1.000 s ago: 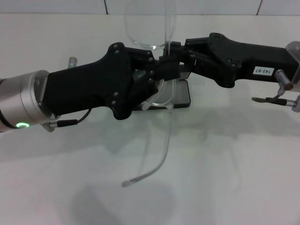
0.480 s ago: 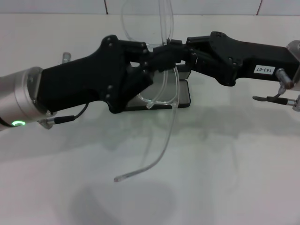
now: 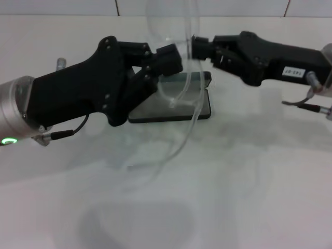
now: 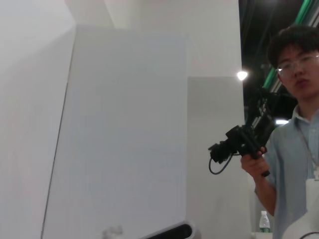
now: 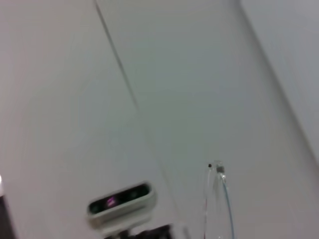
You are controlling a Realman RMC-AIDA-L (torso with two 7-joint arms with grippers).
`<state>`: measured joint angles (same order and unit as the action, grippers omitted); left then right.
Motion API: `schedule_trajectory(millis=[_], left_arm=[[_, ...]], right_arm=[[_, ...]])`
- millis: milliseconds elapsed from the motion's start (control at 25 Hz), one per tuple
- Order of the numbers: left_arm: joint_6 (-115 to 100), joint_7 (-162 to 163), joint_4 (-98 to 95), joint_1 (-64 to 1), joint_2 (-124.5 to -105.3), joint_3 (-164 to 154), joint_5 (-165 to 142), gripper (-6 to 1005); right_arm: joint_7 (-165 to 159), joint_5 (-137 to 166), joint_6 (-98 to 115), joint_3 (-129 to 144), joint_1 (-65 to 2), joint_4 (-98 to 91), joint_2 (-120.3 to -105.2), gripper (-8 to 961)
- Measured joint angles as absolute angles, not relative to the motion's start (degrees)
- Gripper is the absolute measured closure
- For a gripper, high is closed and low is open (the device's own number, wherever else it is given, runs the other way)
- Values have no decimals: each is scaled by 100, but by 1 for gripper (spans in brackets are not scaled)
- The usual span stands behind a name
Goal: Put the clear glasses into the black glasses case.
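Right gripper [image 3: 196,47] has its fingers pinched on the clear transparent plastic glasses [image 3: 179,57], held aloft, long axis near vertical, one temple trailing toward the white bench [image 3: 259,181]. Left gripper [image 3: 171,58] sits just beside, apparently still pinching them too. The flat black rectangular glasses case [image 3: 202,111] lies directly beneath.

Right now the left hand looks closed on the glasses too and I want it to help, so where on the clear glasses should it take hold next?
Probably the loose temple arm of the clear glasses, which hangs down over the black glasses case, approached from the robot's left. The right hand grips the frame near the lens, and the left hand is beside the lens, clear of the temple. A light pinch partway down seems safest.
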<state>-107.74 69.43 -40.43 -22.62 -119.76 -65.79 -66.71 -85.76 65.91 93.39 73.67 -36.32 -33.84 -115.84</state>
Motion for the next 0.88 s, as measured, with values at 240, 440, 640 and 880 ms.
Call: schedule_trajectory(millis=[240,440,640,880], left_arm=[[-10960,6925,-4113,-1997,-11950,-6545,-6418,952],[-11265,6916,-4201,-1797,-11949,-6561,-6098,952],[-11335,6801,-4179,-1824,-11955,-6749,-6146,952],[-11388,6633,-4160,-1891,-11969,-7072,-6145,952]], right_arm=[[-8534,6486,9303,6751,-3433,-3201,-11603,898],[-8500,6082,9382,6343,-3261,-2992,-11561,898],[-8430,5600,9682,6060,-3077,-2960,-11592,898],[-8382,5029,9931,6145,-3046,-2818,-11607,898]])
